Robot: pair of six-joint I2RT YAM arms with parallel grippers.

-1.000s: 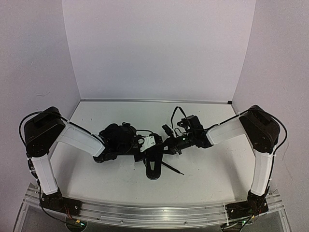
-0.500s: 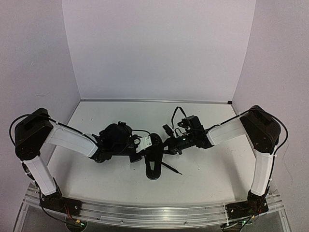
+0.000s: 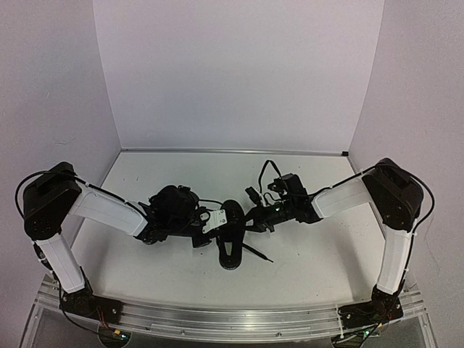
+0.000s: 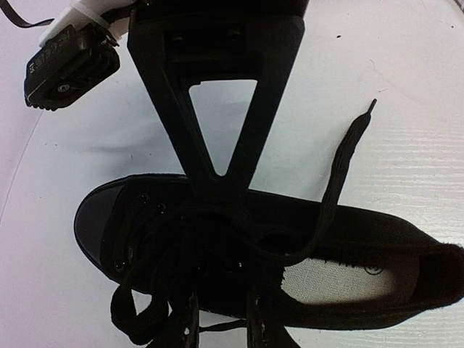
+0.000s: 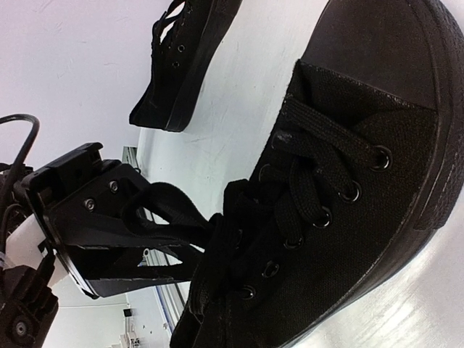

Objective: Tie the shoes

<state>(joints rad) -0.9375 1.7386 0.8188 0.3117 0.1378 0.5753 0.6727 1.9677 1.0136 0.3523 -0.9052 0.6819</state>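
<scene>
One black shoe point(image 3: 230, 250) lies mid-table with its toe pointing away from the arm bases. In the left wrist view it point(image 4: 406, 246) lies crosswise, its grey insole showing. My left gripper point(image 3: 217, 226) hangs over its laces, fingers point(image 4: 181, 319) spread apart, a lace loop point(image 4: 130, 319) beside them. My right gripper point(image 3: 245, 220) comes in from the right, and its triangular finger point(image 4: 217, 145) tips into the lace knot and looks closed on a lace. A loose lace end point(image 4: 348, 152) trails off. The second shoe point(image 5: 185, 58) stands farther back.
White walls enclose the table on three sides. The metal rail point(image 3: 232, 315) runs along the near edge by the arm bases. A black cable point(image 3: 264, 170) loops above the right wrist. A thin lace end point(image 3: 257, 252) lies on the table right of the shoe.
The left arm's shoulder and upper arm swung left and back. Its gripper shifted slightly left over the shoe. The right arm and the shoe have barely moved.
</scene>
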